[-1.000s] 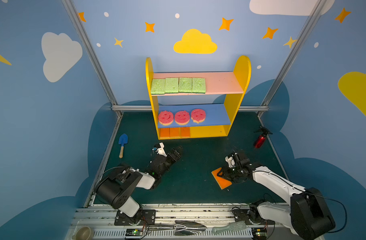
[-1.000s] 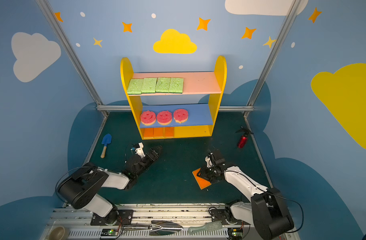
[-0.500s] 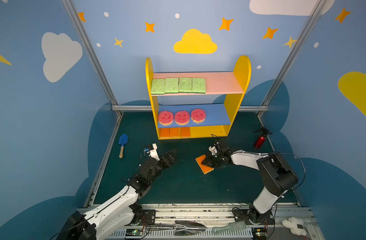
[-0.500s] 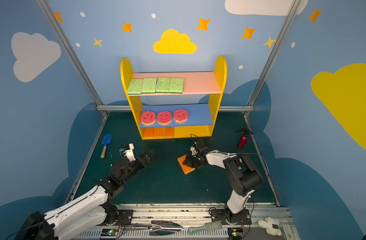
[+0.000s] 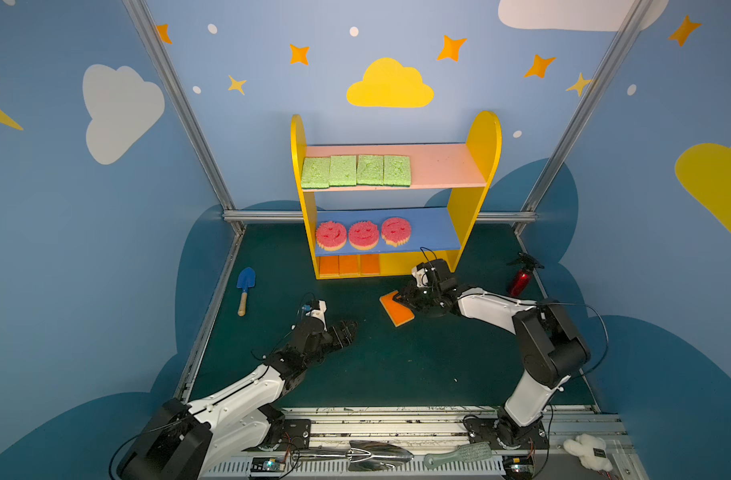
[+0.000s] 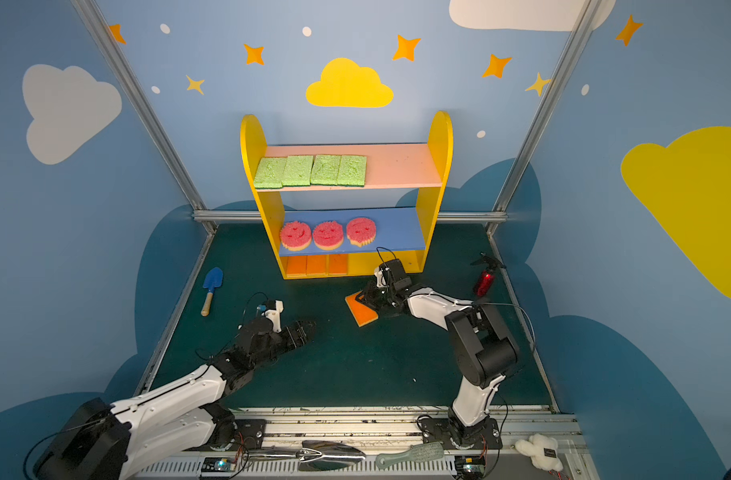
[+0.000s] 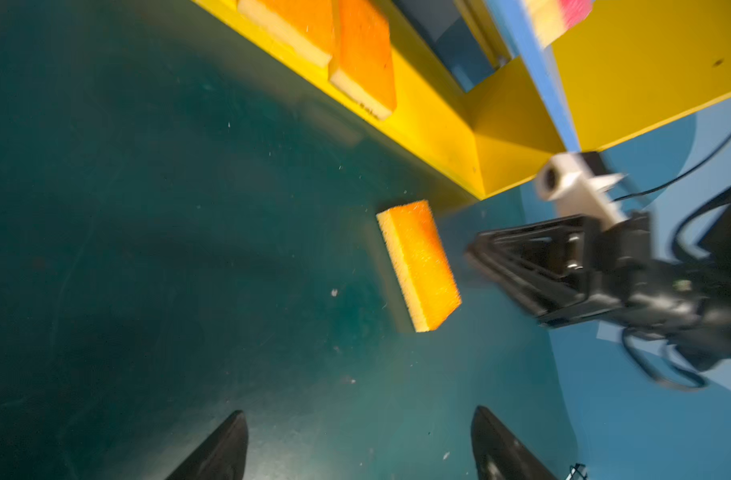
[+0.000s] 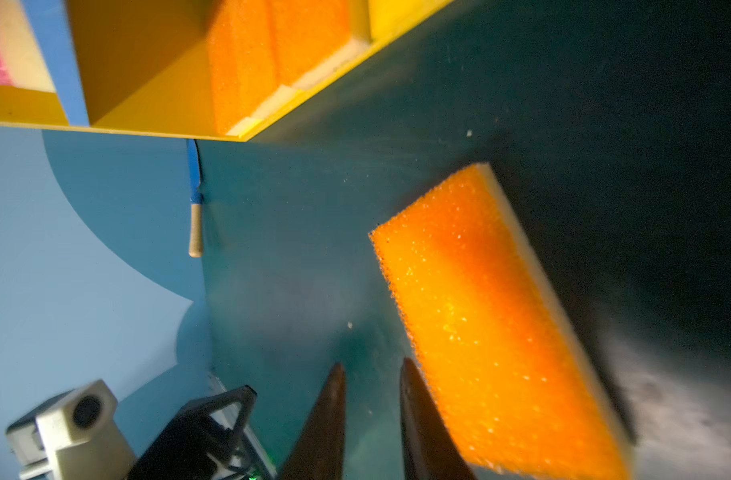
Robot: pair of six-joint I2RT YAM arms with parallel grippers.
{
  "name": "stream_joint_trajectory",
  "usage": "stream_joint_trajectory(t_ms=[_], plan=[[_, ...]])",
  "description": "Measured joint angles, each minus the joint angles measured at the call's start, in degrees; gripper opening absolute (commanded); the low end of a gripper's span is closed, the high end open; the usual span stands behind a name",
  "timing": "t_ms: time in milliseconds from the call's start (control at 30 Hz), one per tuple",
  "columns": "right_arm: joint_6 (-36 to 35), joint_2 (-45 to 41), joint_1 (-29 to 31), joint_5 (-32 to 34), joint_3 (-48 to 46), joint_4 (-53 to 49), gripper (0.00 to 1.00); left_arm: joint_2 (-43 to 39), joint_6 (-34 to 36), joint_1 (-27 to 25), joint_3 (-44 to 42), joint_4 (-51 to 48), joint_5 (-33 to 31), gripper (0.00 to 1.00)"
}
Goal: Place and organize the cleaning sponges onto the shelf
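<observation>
One orange sponge (image 5: 397, 309) (image 6: 361, 311) with a yellow underside lies on the green floor in front of the shelf (image 5: 484, 137). My right gripper (image 5: 401, 297) (image 8: 372, 363) is shut with nothing between its fingers, and the sponge (image 8: 492, 324) lies close beside one finger. Three orange sponges (image 5: 349, 264) stand on the yellow base. Three pink smiley sponges (image 5: 363, 235) rest on the blue board, and several green sponges (image 5: 355, 170) on the pink top board. My left gripper (image 5: 349, 330) (image 7: 359, 411) hangs open and empty above the floor, short of the orange sponge (image 7: 419, 266).
A blue trowel (image 5: 244, 286) with a wooden handle lies near the left wall. A small red extinguisher toy (image 5: 519, 280) stands at the right of the shelf. A metal scoop (image 5: 376, 451), a brush (image 5: 459, 454) and a white plush (image 5: 586, 451) lie along the front rail.
The orange sponge has travelled with my right gripper from the front right toward the shelf, and that gripper's jaws have closed. My left arm has stretched out lower, and its jaws have narrowed a little.
</observation>
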Motion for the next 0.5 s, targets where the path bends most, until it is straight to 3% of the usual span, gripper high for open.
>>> stream_joint_trajectory(t_ms=[200, 500], plan=[[-2.56, 3.15, -4.98, 0.11, 0.04, -2.62, 0.0, 0.22, 0.13, 0.0, 0.0, 0.81, 0.42, 0.83], [-2.4, 8.85, -1.79, -0.79, -0.24, -1.84, 0.0, -3.39, 0.02, 0.0, -0.02, 0.72, 0.02, 0.84]])
